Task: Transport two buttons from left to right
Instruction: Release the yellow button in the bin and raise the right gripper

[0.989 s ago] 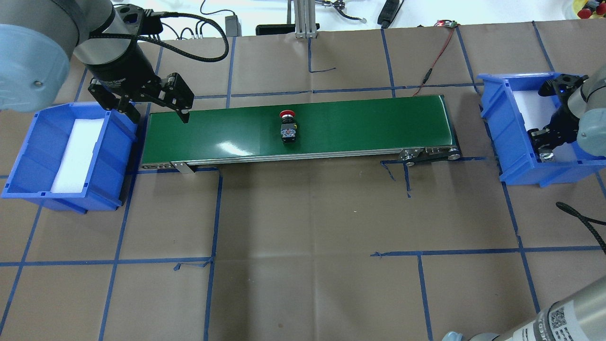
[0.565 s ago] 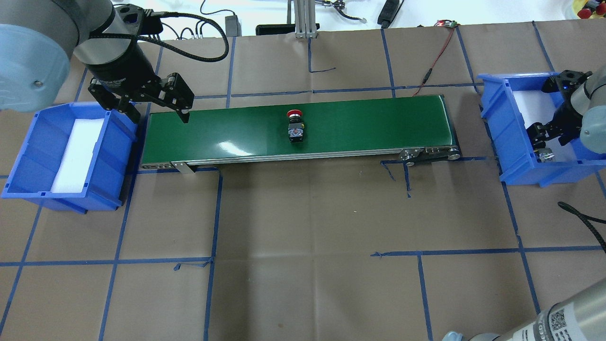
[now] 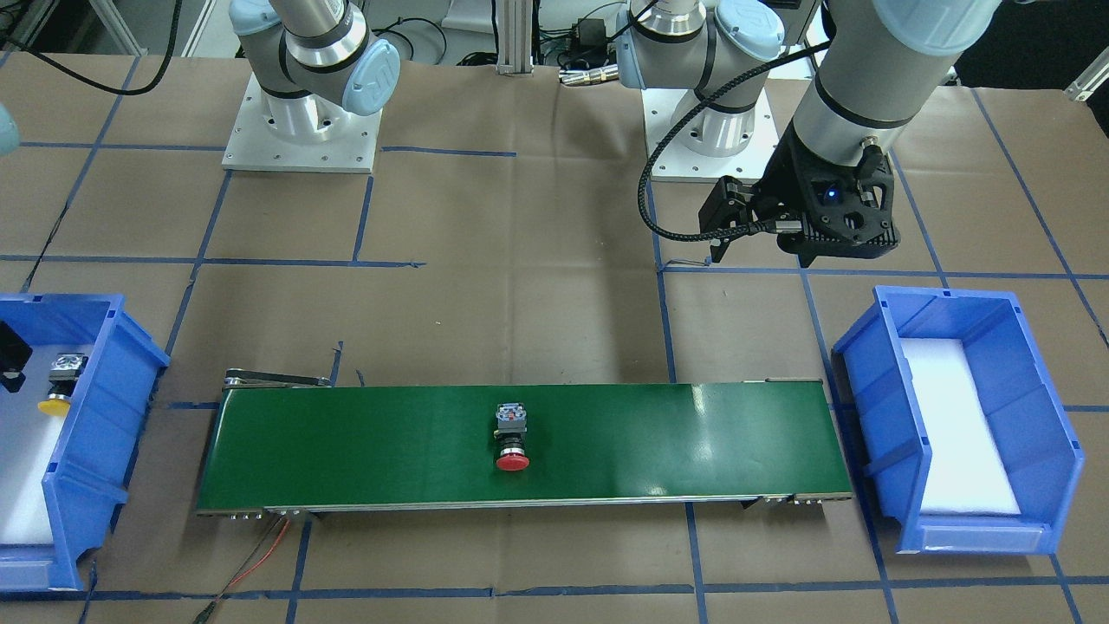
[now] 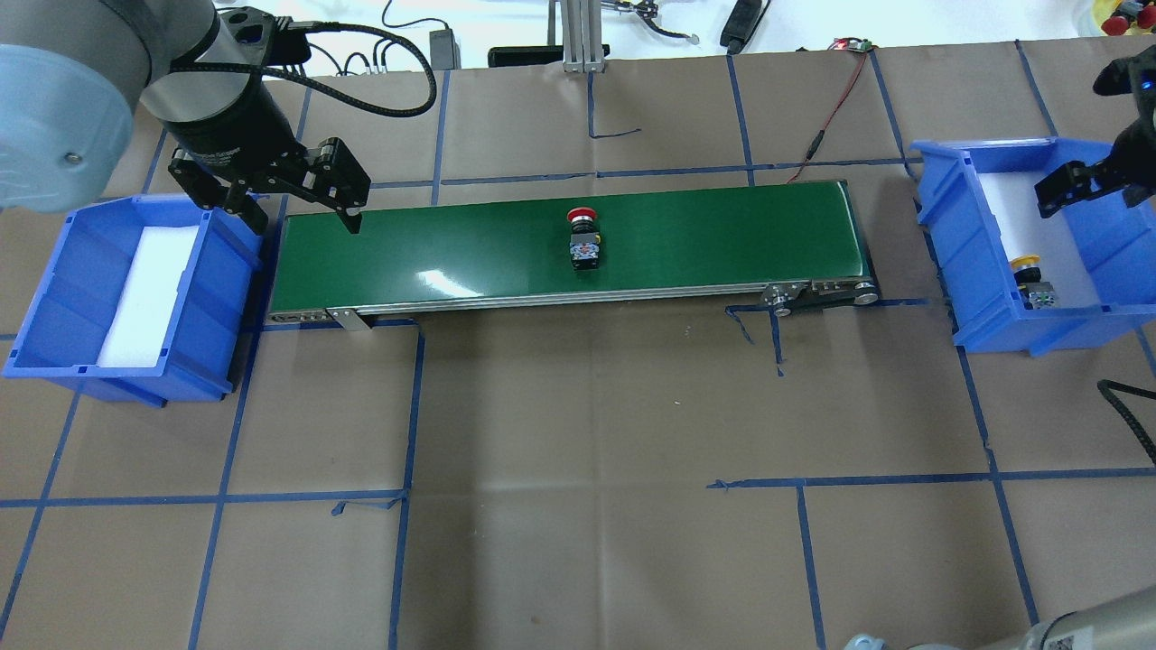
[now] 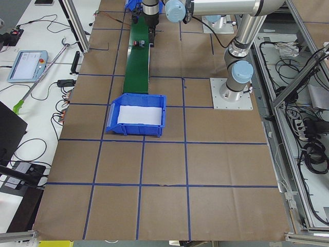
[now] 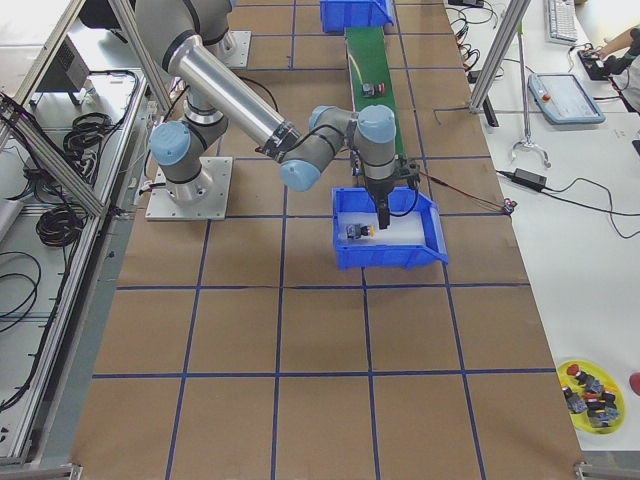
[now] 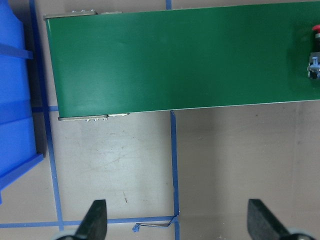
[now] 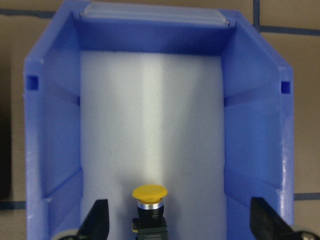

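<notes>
Left claw: black two-finger gripper (image 4: pixel 305 222), fingers spread wide with nothing between them, hanging clear of the table.
Right claw: black two-finger gripper (image 8: pixel 181 227), also fully spread and holding nothing, raised above its bin.
Red button: red mushroom-cap push-button with a black and grey block body (image 4: pixel 582 239). It lies on its side mid-belt, well off to the left claw's side and at the far edge of the left wrist view.
Yellow button: yellow mushroom-cap push-button with a silver collar (image 8: pixel 149 202). It lies directly below the right claw, in line with the gap between its fingers but untouched.
Belt: long green conveyor belt (image 4: pixel 722 244); one end sits below and just ahead of the left claw.
Bin, right: blue plastic bin (image 4: pixel 957 235) lined with white foam (image 8: pixel 150 125), under the right claw, holding the yellow button.
Bin, left: matching blue foam-lined plastic bin (image 4: pixel 54 298), just beside the left claw.
</notes>
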Robot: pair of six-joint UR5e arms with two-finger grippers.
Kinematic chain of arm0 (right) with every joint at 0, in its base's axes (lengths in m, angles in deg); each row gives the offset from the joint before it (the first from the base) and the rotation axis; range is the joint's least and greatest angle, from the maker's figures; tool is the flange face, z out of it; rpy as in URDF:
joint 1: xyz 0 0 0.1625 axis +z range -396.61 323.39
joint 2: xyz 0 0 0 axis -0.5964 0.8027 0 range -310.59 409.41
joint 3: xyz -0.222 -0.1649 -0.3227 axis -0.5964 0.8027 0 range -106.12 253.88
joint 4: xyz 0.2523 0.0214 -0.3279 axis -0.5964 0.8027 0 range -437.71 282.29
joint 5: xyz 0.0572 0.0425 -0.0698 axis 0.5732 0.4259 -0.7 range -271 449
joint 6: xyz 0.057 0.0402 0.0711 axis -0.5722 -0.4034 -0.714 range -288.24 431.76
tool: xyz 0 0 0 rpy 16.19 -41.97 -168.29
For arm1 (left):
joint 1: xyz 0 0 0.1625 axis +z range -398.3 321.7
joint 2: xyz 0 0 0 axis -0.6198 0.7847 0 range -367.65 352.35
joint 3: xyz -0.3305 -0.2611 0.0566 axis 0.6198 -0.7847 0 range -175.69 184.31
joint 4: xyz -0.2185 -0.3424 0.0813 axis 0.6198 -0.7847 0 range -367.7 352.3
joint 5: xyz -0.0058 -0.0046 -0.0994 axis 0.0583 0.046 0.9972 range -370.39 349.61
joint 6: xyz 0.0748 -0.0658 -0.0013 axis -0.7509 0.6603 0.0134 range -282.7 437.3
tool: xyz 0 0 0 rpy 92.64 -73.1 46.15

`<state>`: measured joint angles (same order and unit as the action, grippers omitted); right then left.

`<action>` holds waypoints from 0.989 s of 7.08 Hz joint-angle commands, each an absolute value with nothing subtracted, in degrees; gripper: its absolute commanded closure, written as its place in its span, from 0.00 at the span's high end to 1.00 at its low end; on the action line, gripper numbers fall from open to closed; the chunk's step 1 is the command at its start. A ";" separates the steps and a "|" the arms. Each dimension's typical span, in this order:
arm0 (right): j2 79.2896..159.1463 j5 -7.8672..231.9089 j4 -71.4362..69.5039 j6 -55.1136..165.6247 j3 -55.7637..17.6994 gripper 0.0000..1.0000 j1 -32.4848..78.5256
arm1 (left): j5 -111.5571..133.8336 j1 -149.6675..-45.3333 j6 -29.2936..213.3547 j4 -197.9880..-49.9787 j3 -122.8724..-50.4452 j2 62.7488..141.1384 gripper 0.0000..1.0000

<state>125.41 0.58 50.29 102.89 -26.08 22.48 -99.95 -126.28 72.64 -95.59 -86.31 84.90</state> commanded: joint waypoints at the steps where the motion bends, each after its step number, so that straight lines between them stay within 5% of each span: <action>1: 128.85 5.50 34.81 95.78 -18.45 0.99 24.63 | -100.04 -126.28 72.64 -95.59 -86.30 84.90 1.00; 3: 128.69 -0.86 26.36 92.07 -12.72 0.99 30.07 | -100.04 -126.28 72.64 -95.59 -86.30 84.90 1.00; 7: 128.34 -7.50 25.91 75.66 -12.70 0.99 45.97 | -100.04 -126.28 72.64 -95.59 -86.30 84.90 1.00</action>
<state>128.34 -6.98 26.35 80.65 -12.63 41.25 -100.04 -126.28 72.64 -95.60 -86.31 84.90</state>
